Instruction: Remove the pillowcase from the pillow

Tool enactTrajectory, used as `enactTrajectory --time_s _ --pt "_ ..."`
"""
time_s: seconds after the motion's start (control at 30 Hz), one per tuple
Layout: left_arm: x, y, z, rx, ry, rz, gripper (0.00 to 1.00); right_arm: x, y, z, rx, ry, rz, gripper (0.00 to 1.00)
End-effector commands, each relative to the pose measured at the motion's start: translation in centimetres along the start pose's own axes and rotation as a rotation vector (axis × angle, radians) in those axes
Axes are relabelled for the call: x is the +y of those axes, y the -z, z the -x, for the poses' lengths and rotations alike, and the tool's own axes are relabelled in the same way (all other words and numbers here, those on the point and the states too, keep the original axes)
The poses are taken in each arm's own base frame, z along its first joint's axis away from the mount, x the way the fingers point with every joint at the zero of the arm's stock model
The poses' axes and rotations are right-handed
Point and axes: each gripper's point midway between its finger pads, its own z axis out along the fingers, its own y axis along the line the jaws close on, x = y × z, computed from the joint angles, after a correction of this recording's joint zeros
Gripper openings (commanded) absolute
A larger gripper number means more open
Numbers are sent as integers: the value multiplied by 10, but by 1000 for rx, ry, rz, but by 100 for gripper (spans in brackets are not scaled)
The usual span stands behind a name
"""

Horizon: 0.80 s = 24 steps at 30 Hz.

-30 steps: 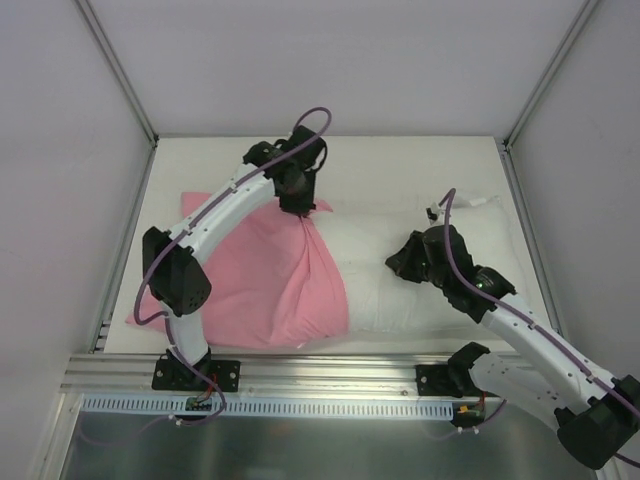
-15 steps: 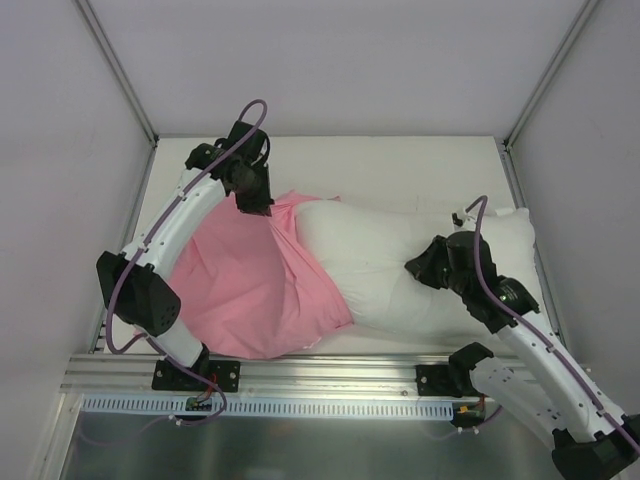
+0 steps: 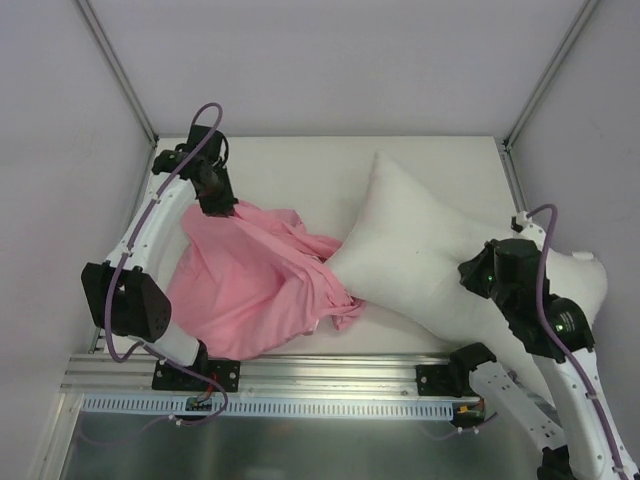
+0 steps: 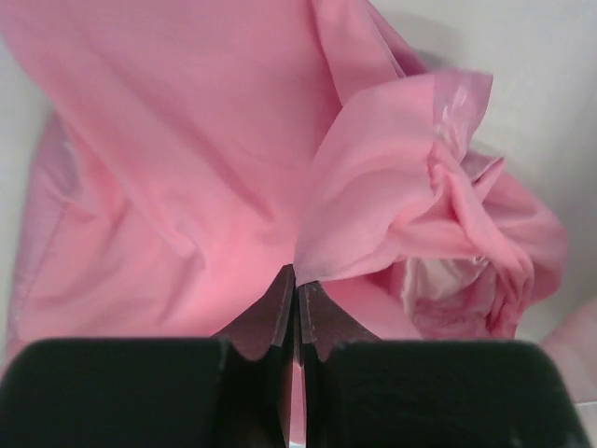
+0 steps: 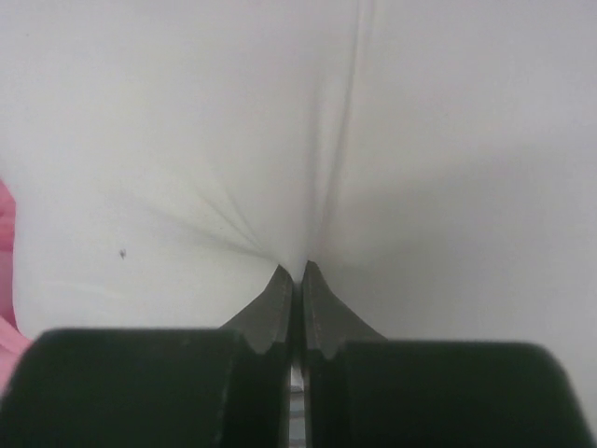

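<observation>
Nearest, the right gripper [image 5: 298, 273] is pinched shut on a fold of the pillow [image 3: 420, 240], which lies slanted across the right of the table [image 3: 300, 165] with its left corner out of the bunched pillowcase [image 3: 245, 285]. The stripping looks done; the next move calls for drawing the two apart until that corner slips free. Farther back, the left gripper [image 4: 296, 275] clamps the pink fabric's far edge, close to the side wall [image 3: 60, 200], leaving little room leftward.

One pillowcase [image 3: 250, 290], one pillow [image 3: 420, 245] and two grippers: left gripper [image 4: 296, 280], right gripper [image 5: 298, 275]
</observation>
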Motion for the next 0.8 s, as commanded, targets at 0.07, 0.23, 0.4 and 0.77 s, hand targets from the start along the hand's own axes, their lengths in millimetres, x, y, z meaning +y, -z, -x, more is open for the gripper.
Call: enactTrajectory --time_s 0.07,0.23,0.4,0.77 --pt "28 22 24 -130 1 72 0 -30 47 34 -127 34 -118 1" --pt "29 25 29 -146 12 80 0 -17 51 55 -160 43 -98 1" --pt "39 49 55 -228 78 68 0 10 42 88 -201 58 -72 1" --pt "78 152 134 -504 210 75 0 75 1 174 -275 58 -47 1"
